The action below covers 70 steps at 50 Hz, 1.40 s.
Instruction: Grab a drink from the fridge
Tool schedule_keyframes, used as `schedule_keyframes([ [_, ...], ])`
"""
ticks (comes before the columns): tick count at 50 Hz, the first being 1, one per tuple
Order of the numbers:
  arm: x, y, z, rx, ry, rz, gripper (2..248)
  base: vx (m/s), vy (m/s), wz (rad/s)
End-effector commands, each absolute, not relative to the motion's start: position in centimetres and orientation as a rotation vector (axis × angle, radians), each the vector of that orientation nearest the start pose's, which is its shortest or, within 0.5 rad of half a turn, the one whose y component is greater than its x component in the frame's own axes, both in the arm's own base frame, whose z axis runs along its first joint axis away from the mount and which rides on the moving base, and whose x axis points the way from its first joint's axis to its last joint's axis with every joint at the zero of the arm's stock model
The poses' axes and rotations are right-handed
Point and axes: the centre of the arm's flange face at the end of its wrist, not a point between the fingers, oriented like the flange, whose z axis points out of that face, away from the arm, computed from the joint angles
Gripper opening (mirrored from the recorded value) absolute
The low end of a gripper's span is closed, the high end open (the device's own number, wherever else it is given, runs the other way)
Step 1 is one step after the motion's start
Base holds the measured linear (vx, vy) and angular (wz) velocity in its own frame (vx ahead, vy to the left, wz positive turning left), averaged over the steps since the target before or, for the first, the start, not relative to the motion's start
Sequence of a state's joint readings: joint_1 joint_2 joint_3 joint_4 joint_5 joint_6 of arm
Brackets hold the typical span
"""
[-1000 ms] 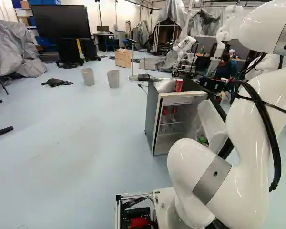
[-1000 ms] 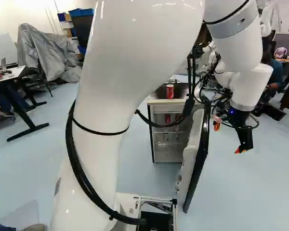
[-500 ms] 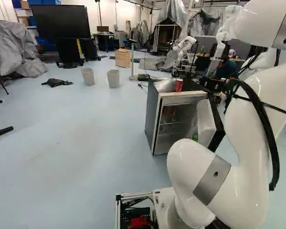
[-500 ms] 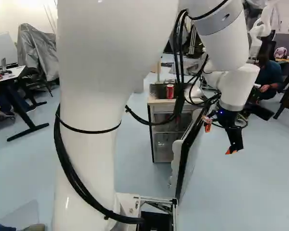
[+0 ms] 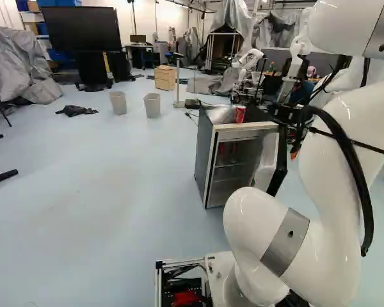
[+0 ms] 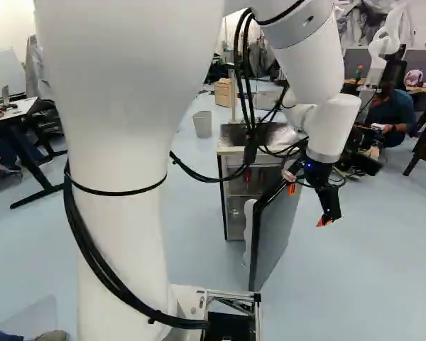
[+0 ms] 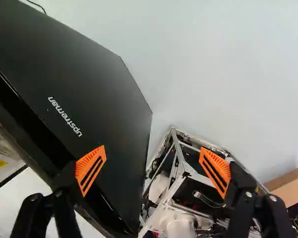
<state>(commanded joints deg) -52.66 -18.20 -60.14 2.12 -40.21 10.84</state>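
Hanging wide open on the outer side of the fridge's door: black two-finger gripper (image 6: 309,205) with orange pads (image 7: 90,168), holding nothing. One finger overlaps the door's face in the wrist view; can't tell if touching. Black-sided fridge with pale front frame (image 5: 206,153) has its thick black door with white lining (image 6: 278,231) swung out. Drinks: red metal can (image 5: 240,114) upright on top of fridge, red-marked drinks (image 5: 222,148) inside it. Two pale grey bins (image 5: 152,106) beyond fridge, to its left in left base view.

The fridge door (image 7: 94,94) looked smooth and matt, the arm (image 5: 339,192) at the left base view's right glossy, the upper-left drape (image 5: 13,57) rumpled cloth, the drawer cabinet (image 5: 164,77) wooden.
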Motion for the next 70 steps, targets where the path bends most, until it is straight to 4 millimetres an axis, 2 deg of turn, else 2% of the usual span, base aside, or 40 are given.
schedule_keyframes([
  [40, 32.5, -33.7, 42.6, -2.716, 1.531, -0.007, 247, 0.000, 0.000, 0.000],
  [70, 33.9, -28.1, 42.5, -2.794, 1.375, 0.017, 247, 0.000, 0.000, 0.000],
])
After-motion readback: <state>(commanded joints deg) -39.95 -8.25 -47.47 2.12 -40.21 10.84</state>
